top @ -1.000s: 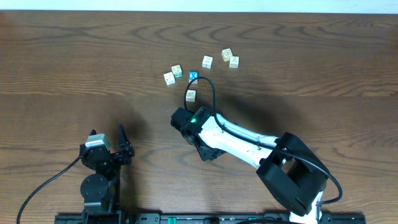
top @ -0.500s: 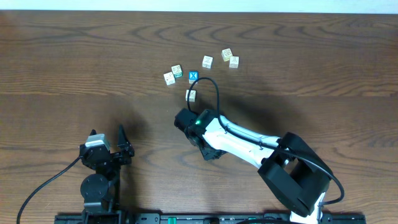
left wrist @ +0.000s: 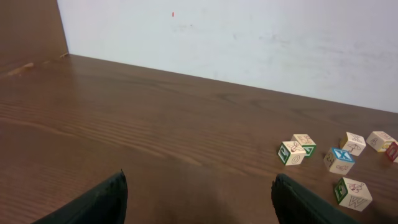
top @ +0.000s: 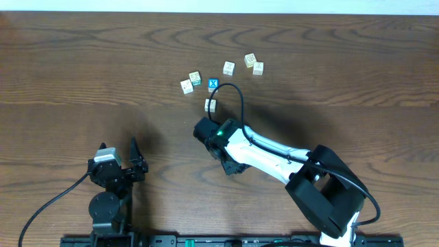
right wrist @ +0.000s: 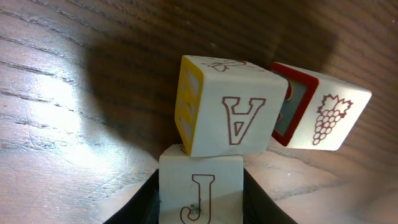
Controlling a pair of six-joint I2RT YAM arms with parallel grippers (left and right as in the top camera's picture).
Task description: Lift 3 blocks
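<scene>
Nearest, the left gripper (left wrist: 199,202) is raised well above the dark, streaky-grained wooden table (left wrist: 124,124). Its two black fingers are spread wide with nothing between them.

To the right and a little farther, the right gripper (right wrist: 200,210) pinches the J block (right wrist: 200,180), a smooth cream cube with squared edges, between its dark fingers (right wrist: 143,202). Against that cube's far edge sits the A block (right wrist: 233,121), cream with a yellow-bordered left face and slightly tilted. Touching its right side is the grape block (right wrist: 324,118), red-framed on one face and tilted more. Whether these three are clear of the table I cannot tell, and from overhead the gripper's black head hides them.

Just beyond lies a W cube (left wrist: 352,193) with a green-edged face. Farther off is the blue X cube (top: 213,84), among five more pale cubes (top: 228,67) scattered across the table.
</scene>
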